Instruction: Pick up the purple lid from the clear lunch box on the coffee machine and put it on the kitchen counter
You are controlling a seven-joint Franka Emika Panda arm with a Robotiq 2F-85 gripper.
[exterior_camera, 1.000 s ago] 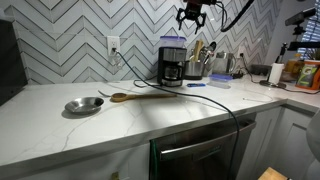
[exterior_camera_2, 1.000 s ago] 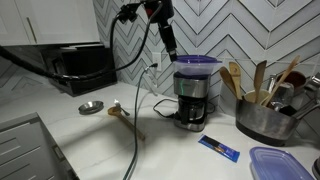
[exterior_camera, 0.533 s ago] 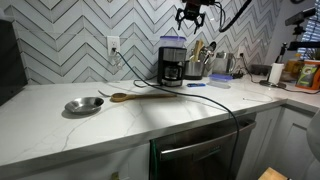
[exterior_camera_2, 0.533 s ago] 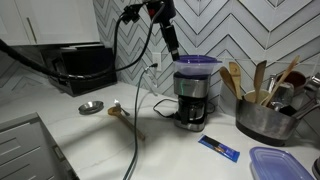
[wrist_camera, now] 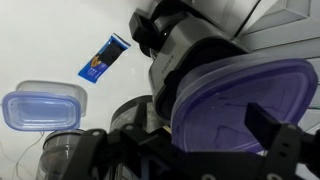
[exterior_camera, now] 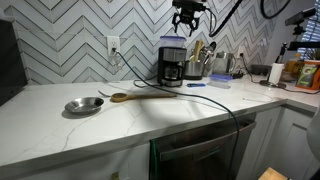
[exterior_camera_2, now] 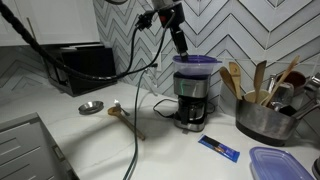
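The purple lid (exterior_camera: 172, 41) (exterior_camera_2: 196, 61) lies on the faint clear lunch box (exterior_camera_2: 196, 69) on top of the black coffee machine (exterior_camera: 171, 65) (exterior_camera_2: 190, 100). It fills the right of the wrist view (wrist_camera: 245, 100). My gripper (exterior_camera: 188, 17) (exterior_camera_2: 183, 46) (wrist_camera: 180, 150) is open and empty. It hangs just above the lid's edge, not touching it. The white kitchen counter (exterior_camera: 150, 115) (exterior_camera_2: 100, 140) lies below.
A blue packet (exterior_camera_2: 218, 148) (wrist_camera: 104, 57) and a second container with a blue lid (exterior_camera_2: 280, 163) (wrist_camera: 40, 107) lie on the counter beside the machine. A wooden spoon (exterior_camera: 145, 96), a metal bowl (exterior_camera: 84, 105) and a utensil pot (exterior_camera_2: 265, 115) stand nearby. A black cable hangs in front.
My gripper has moved sideways toward the coffee machine and a little lower, closer to the lid. The lid and the other things have not moved.
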